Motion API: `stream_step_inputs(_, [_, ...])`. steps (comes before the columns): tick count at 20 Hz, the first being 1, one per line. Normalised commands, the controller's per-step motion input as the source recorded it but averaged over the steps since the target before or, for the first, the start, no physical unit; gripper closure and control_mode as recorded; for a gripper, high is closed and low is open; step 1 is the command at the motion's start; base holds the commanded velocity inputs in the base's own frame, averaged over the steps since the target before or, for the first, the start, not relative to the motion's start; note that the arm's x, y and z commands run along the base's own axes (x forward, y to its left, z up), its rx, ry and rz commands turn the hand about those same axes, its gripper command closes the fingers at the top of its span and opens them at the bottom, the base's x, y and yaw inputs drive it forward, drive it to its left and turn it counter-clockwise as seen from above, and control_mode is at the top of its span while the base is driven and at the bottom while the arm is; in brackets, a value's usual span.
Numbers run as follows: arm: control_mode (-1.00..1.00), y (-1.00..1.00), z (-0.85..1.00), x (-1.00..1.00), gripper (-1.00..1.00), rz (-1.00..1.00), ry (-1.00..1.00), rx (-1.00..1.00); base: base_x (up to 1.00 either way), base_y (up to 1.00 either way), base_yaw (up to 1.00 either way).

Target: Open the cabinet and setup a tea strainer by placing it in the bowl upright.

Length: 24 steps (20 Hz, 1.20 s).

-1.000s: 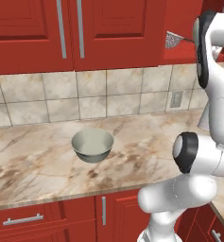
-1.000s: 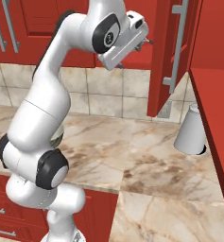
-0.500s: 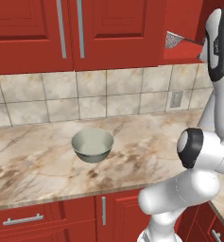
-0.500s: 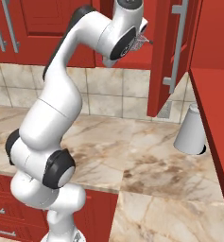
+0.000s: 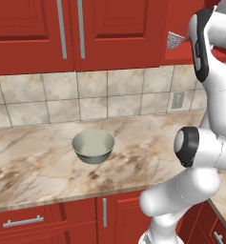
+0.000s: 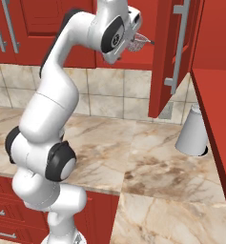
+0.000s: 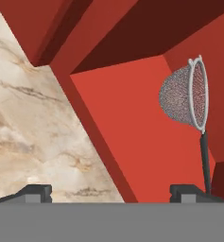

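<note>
One tea strainer point(image 7: 183, 100) sits inside the opened cabinet point(image 6: 176, 52) on the right, its mesh basket showing at the shelf edge with its one thin dark handle. One bowl point(image 5: 93, 146) stands on the marble counter point(image 5: 33, 164), well to the left and below. The single gripper point(image 7: 111, 191), jaws spread wide and holding nothing, is raised near the strainer.

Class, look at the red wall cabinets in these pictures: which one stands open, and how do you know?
The single-door cabinet: its door, with one vertical silver handle, swings out, showing the tea strainer inside. The double-door cabinet stays flush shut.
</note>
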Motion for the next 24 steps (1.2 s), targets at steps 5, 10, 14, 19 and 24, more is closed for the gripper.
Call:
stream_step_inputs(5, [-1.0, 0.04, 0.0, 0.25, -1.0, -0.24, 0.0, 0.02, 0.0, 0.0, 0.0])
stream_step_inputs(10, [-1.0, 0.18, 0.0, 0.05, -1.0, -0.16, 0.0, 0.01, 0.0, 0.0, 0.0])
stream_step_inputs(14, [-1.0, 0.06, 0.0, 0.26, -1.0, 0.0, 0.0, 0.0, 0.0, 0.0, 0.0])
stream_step_inputs(19, [-1.0, 0.0, 0.0, 0.27, -1.0, 0.14, 0.0, 0.0, 0.0, 0.0, 0.0])
stream_step_inputs(24, [-1.0, -0.01, 0.0, 0.1, -1.0, 0.28, 0.0, 0.0, 0.0, 0.0, 0.0])
